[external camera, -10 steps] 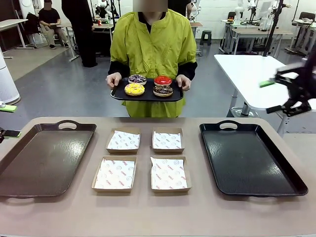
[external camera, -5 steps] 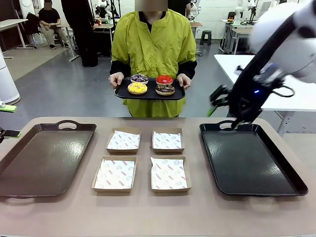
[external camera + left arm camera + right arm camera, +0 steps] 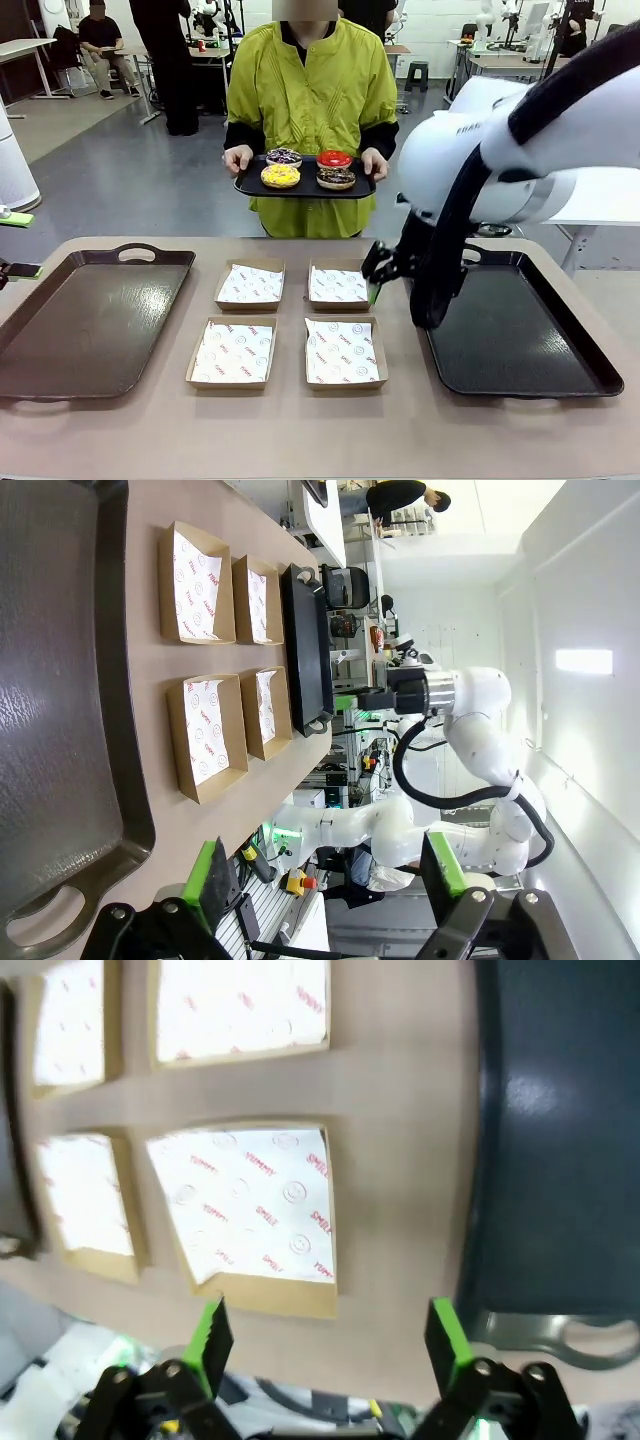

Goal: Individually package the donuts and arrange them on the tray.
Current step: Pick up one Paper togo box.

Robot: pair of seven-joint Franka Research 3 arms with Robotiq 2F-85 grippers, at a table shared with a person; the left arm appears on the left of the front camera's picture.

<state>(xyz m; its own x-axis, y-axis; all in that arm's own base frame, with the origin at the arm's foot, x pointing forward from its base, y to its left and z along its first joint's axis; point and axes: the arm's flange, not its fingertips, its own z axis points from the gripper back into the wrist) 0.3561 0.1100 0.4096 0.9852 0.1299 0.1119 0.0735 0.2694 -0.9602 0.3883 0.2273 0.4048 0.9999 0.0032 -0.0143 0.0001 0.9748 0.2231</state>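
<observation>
Barely begun. All four donuts [image 3: 308, 170] up at the top middle of the front view, on a small black tray [image 3: 250, 188] in a person's hands, not on the table. Four paper-lined boxes [image 3: 339, 285] in the middle, nothing in any. Big left tray [image 3: 80, 320] and big right tray [image 3: 540, 340] bare. Right claw [image 3: 330, 1338] spread wide, pointing down at one box, holding nothing. Left claw [image 3: 325, 875] spread wide too, holding nothing. Left to do: each donut into a box, each box onto a tray.
</observation>
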